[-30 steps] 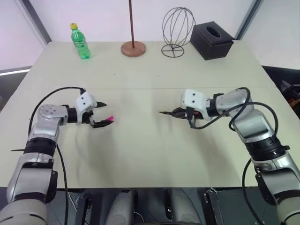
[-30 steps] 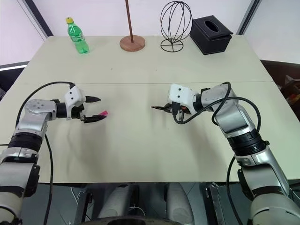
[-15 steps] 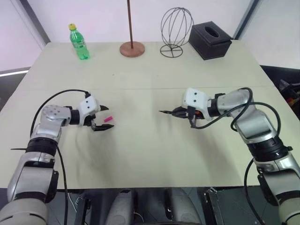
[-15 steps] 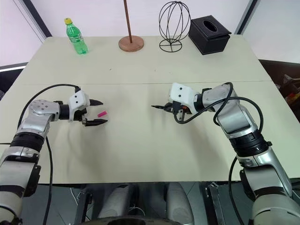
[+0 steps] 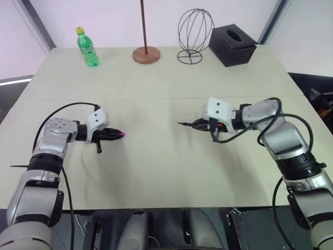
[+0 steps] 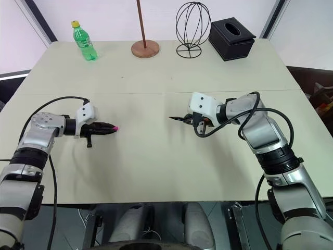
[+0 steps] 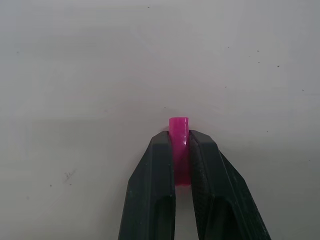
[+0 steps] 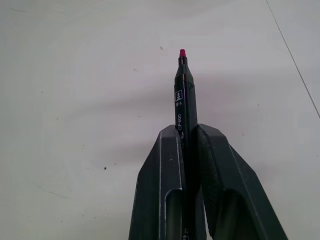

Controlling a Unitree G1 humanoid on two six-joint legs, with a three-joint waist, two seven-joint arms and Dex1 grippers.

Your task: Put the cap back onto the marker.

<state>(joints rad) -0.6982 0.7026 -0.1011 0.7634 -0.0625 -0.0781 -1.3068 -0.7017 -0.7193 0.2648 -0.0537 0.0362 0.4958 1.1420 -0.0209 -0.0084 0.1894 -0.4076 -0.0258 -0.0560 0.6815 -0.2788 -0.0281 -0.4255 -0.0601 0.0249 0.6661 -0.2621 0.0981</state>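
The bright pink cap [image 7: 179,142] is pinched between the black fingers of my left gripper [image 5: 115,134], shut on it low over the table at the left; its end pokes out past the fingertips [image 5: 122,134]. My right gripper [image 5: 199,124] is shut on the dark marker [image 8: 183,100], whose pink-tipped point [image 5: 180,124] aims left toward the cap. A wide stretch of table lies between the two grippers.
Along the far edge of the beige table [image 5: 156,166] stand a green bottle [image 5: 88,47], a brown rod on a round base [image 5: 146,53], a wire globe stand [image 5: 194,36] and a black tissue box [image 5: 232,46].
My left gripper was open beside the pink cap lying on the table; it has now shut on the cap. The right gripper and marker have stayed put.
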